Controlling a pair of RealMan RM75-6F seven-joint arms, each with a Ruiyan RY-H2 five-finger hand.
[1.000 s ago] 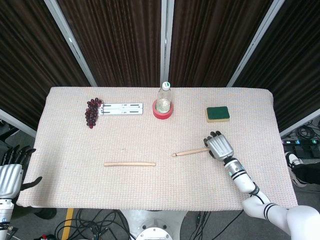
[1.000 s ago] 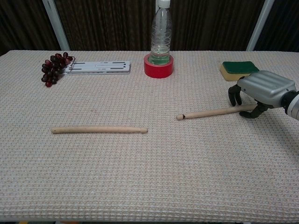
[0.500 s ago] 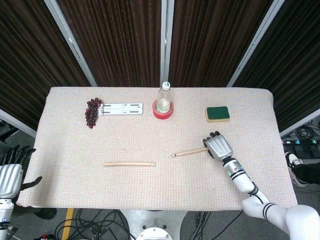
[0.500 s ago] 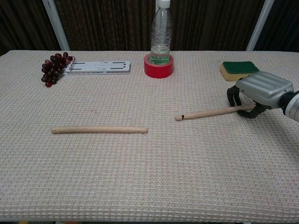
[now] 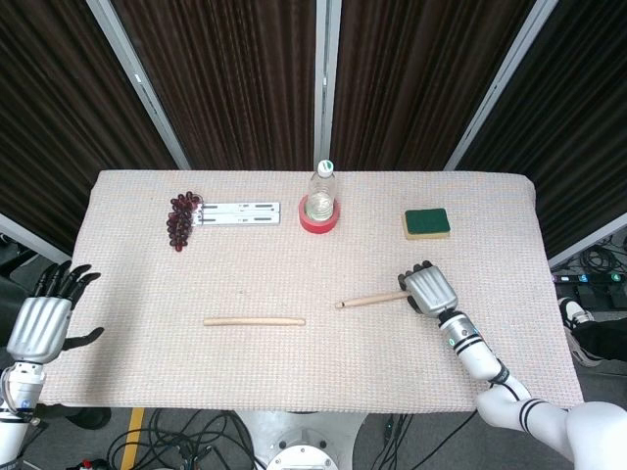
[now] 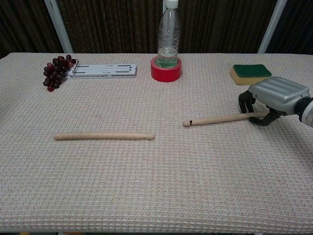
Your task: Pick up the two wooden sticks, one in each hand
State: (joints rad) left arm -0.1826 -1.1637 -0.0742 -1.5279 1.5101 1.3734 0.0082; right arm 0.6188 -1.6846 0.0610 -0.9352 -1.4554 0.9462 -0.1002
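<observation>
On a table covered with a beige woven cloth [image 5: 147, 284], the robot's right hand [image 5: 429, 290] curls its fingers around the thick end of a pale wooden stick [image 6: 220, 118] at the table's 4 o'clock; the stick's tip points toward 9 o'clock and lies low over the cloth. A second, longer pale wooden stick [image 5: 254, 321] lies flat near 8 o'clock, untouched. The left hand [image 5: 41, 323] hangs off the table edge at 8 o'clock, fingers spread, holding nothing. At 12 o'clock a clear plastic bottle [image 6: 168, 34] stands inside a red tape roll [image 6: 166, 70]; dark grapes [image 5: 180, 219] and a white ruler-like strip [image 5: 238, 211] lie at 10 o'clock, a green-topped sponge [image 5: 426, 222] at 2 o'clock.
</observation>
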